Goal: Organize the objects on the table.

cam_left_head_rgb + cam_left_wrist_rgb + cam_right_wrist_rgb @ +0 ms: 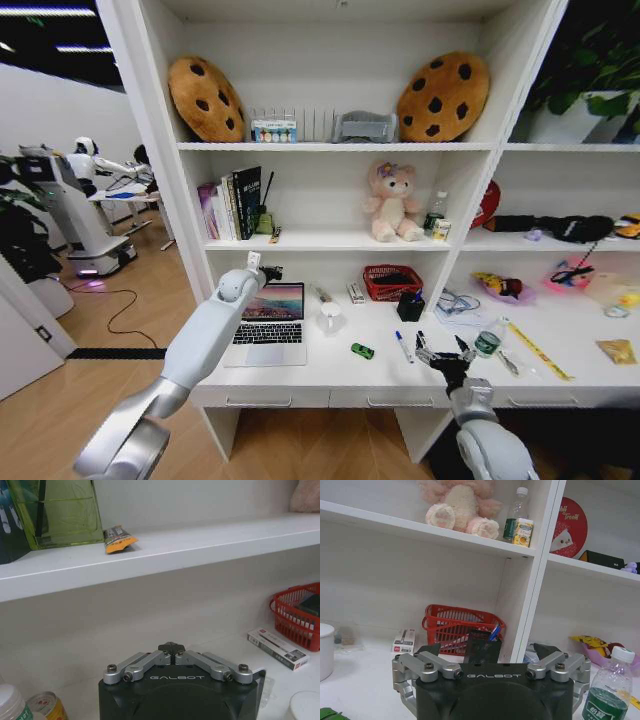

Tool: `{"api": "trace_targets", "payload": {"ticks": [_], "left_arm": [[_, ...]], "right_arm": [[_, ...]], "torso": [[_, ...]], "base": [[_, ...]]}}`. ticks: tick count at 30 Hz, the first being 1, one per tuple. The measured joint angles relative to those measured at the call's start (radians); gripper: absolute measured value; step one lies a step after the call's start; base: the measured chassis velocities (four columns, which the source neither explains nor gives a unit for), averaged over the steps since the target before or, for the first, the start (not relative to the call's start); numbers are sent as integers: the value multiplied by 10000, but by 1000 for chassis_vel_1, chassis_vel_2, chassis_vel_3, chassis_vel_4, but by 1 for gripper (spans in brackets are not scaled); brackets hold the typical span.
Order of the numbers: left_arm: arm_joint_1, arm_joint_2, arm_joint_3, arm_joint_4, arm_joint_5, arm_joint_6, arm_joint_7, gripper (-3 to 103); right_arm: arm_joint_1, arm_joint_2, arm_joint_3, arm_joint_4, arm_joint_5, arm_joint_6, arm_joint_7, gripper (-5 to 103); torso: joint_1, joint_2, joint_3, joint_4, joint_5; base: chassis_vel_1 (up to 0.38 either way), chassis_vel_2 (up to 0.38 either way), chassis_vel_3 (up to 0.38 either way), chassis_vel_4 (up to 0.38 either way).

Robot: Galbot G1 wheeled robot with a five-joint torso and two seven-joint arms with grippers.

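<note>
Overhead, the left gripper (272, 271) hung above the rear of the silver laptop (268, 326), which sat open on the table (330, 378); the tiny green toy car (362, 350) lay between laptop and white pen (403, 346); the right gripper (444, 352) hovered near the front edge, beside a small bottle (488, 340).

From the left wrist, that gripper's (171, 647) fingers were pressed together, gripping nothing; a red basket (298, 615) stood beyond.

From the right wrist, its gripper (490, 662) stood spread and empty; the bottle (609, 690) sat just beside one finger; a careless descent could, I judged, topple it, since clearance looked slight.
</note>
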Motion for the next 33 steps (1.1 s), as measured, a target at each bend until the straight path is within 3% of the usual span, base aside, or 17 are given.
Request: {"api": "trace_targets", "payload": {"ticks": [9, 17, 33], "left_arm": [[55, 106, -45, 637, 708, -379, 486, 0], [185, 346, -9, 410, 704, -378, 554, 0], [717, 966, 43, -934, 522, 218, 675, 0]], "right_arm": [[-25, -70, -84, -20, -100, 75, -25, 100], [-16, 11, -117, -76, -229, 216, -119, 100], [-134, 212, 60, 79, -266, 438, -260, 100]], "torso": [[-1, 0, -1, 0, -1], [-1, 1, -1, -1, 0], [-1, 1, -2, -1, 0]], "base": [[0, 0, 0, 0], [0, 0, 0, 0], [0, 0, 0, 0]]}}
